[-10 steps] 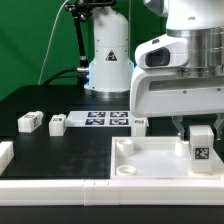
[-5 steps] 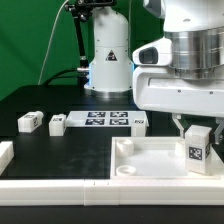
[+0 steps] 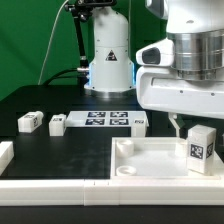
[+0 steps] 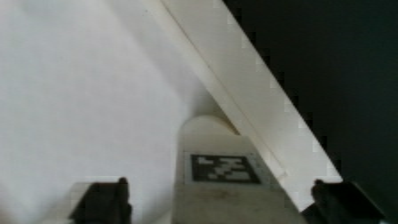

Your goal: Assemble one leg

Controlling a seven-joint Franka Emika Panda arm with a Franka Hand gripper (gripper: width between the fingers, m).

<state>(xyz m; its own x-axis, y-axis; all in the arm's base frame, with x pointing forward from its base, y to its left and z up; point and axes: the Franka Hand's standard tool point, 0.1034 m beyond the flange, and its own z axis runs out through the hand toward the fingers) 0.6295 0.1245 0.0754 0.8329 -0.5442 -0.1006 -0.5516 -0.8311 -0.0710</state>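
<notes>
1. My gripper (image 4: 219, 206) is about half open. In the wrist view a dark fingertip (image 4: 111, 200) shows on either side of the leg (image 3: 201, 146), with a clear gap on both sides, so I am holding nothing.
2. The leg stands upright on the large white panel (image 3: 150, 166), far toward the exterior view's right. Two black-and-white tags face that camera. In the wrist view it sits just beside the panel's raised rim.
3. Against a second ago, my wrist housing sits about as high in the exterior view and has turned, so more of the round casing shows above the leg.
4. The leg is in almost the same spot as then, though its tagged faces look turned a little.
5. The marker board (image 3: 105, 119) and the three spare legs beside it (image 3: 30, 122) (image 3: 57, 123) (image 3: 140, 122) lie on the black table (image 3: 60, 148) as before.
</notes>
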